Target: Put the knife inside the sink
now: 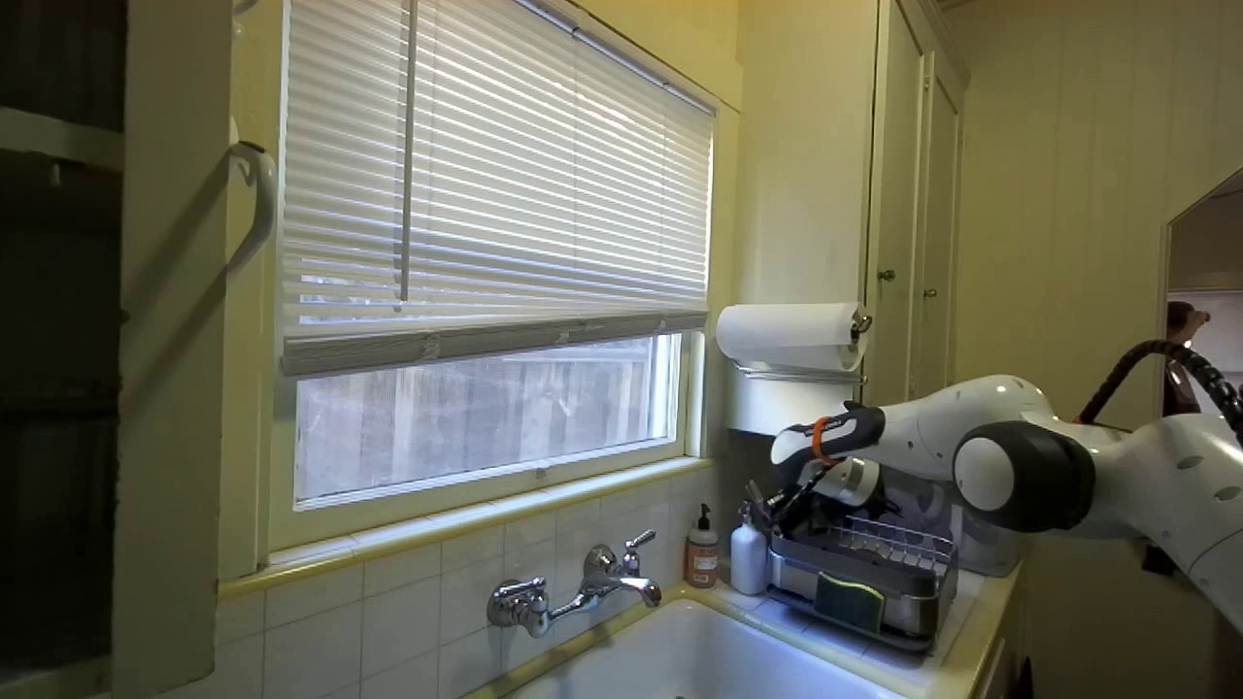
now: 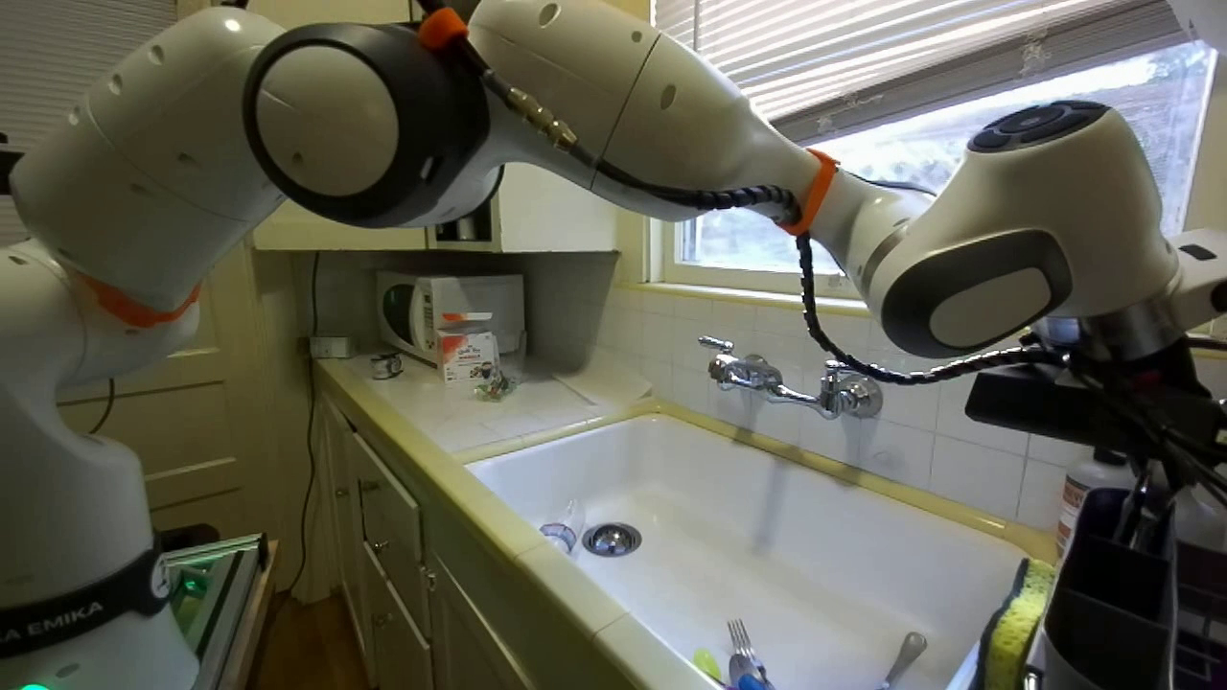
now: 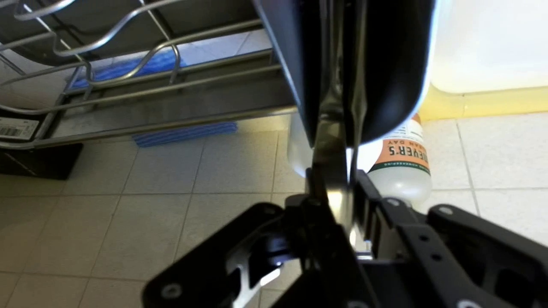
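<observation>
Grasping: gripper [image 3: 339, 183] on knife [image 3: 333, 143] | long axis: out from gripper | far end: into black holder [image 3: 396, 77]

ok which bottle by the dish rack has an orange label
The black-pumped bottle nearer the tap; the white bottle, closer to the rack, shows no orange.

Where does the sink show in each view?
In an exterior view: the sink, bottom edge, right of centre, cut off.
In an exterior view: the sink, large, lower centre to right.
In the wrist view: part of the sink, in the top right corner.
Shared landmark: the orange-labelled soap bottle, near the sink in all three.
</observation>
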Controlling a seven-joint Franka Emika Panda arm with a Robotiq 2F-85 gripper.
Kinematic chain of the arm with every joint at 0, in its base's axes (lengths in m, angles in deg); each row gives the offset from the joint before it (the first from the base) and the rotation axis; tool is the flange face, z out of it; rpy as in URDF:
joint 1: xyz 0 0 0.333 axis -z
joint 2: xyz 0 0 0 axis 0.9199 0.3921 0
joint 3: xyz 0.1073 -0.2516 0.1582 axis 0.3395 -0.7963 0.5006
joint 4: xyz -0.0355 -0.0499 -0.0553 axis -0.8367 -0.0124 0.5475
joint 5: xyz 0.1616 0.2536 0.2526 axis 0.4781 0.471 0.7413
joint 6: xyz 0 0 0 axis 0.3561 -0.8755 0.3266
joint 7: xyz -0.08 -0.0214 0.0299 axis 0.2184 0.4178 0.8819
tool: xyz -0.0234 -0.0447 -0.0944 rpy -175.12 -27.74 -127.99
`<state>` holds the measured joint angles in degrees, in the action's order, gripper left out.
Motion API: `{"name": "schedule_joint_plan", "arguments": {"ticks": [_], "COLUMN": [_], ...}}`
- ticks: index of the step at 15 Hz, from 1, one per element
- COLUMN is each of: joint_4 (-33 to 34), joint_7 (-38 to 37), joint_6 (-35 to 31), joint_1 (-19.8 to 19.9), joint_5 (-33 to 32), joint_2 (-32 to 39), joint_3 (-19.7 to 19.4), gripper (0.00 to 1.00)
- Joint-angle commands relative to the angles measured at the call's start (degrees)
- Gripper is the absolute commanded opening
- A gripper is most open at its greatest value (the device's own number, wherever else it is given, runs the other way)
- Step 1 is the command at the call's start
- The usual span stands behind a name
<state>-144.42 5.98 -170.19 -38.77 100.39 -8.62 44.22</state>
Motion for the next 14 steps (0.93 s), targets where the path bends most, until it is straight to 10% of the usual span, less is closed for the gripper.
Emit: {"name": "schedule_joint_plan", "arguments": {"ticks": [1, 11, 14], "joint_4": [0.03, -21.07, -28.35], "joint_7": [-4.16, 2.27, 7.57], "joint_6": [1.86, -6.26, -16.1], "joint_1": [-2.04, -7.15, -4.56], "joint_5": [-1.2, -2.86, -6.19], "joint_2": [-0.41, -14.4, -18.3], "joint_3": [-2.76, -6.52, -1.69], "gripper": [0.0, 0.01, 0.01]}}
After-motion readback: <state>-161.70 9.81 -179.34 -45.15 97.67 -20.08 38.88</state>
